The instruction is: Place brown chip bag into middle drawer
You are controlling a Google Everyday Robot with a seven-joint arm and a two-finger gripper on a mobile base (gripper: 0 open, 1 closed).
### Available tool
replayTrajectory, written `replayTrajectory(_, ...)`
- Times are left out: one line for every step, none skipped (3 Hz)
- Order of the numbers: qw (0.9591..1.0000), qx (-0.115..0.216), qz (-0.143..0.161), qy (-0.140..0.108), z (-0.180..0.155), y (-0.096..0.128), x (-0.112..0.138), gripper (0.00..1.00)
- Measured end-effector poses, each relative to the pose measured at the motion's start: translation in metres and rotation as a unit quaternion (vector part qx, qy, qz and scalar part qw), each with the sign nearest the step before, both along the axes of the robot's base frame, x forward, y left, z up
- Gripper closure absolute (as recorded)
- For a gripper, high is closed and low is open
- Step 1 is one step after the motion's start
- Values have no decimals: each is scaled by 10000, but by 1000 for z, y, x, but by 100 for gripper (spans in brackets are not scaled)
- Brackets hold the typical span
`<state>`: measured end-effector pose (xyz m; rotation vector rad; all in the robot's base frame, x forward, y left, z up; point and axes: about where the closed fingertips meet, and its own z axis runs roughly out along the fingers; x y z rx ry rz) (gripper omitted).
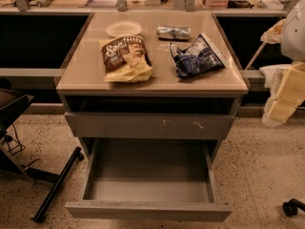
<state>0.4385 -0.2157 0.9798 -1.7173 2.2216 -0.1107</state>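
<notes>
- The middle drawer [147, 211] is nearest, pulled far out toward the camera, with its plain grey front low in the view and its grey floor showing behind it
- On the speckled floor [252, 175] to its left a black bar [57, 185] lies at a slant, and a black caster [293, 206] sits at the right edge
- Just above the open drawer the scratched front [147, 125] is pushed in, with pale marks right of its middle and a dark open slot between it and the table top
- The gripper [280, 104], pale cream, hangs at the right edge of the view, beside the table [78, 73] and higher than its top, touching nothing on it; there is no telling whether it is parted or closed
- The brown bag [125, 58] lies flat on the left half of the beige top, near the front edge, lettering up, well apart from the gripper and not yet in the drawer
- The blue bag [195, 56] lies crumpled on the right half, a gap between it and the brown one
- Behind the blue bag is a silver packet [173, 32], and just behind the brown bag a white plate [123, 28]
- Farthest back runs a counter [71, 3] with metal posts and small clutter that is too dim to name
</notes>
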Motion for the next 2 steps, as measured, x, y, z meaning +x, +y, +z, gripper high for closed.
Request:
replayTrajectory(10000,1,1,0,0,0,0,0)
replayTrajectory(9999,88,142,9,-7,10,26,0)
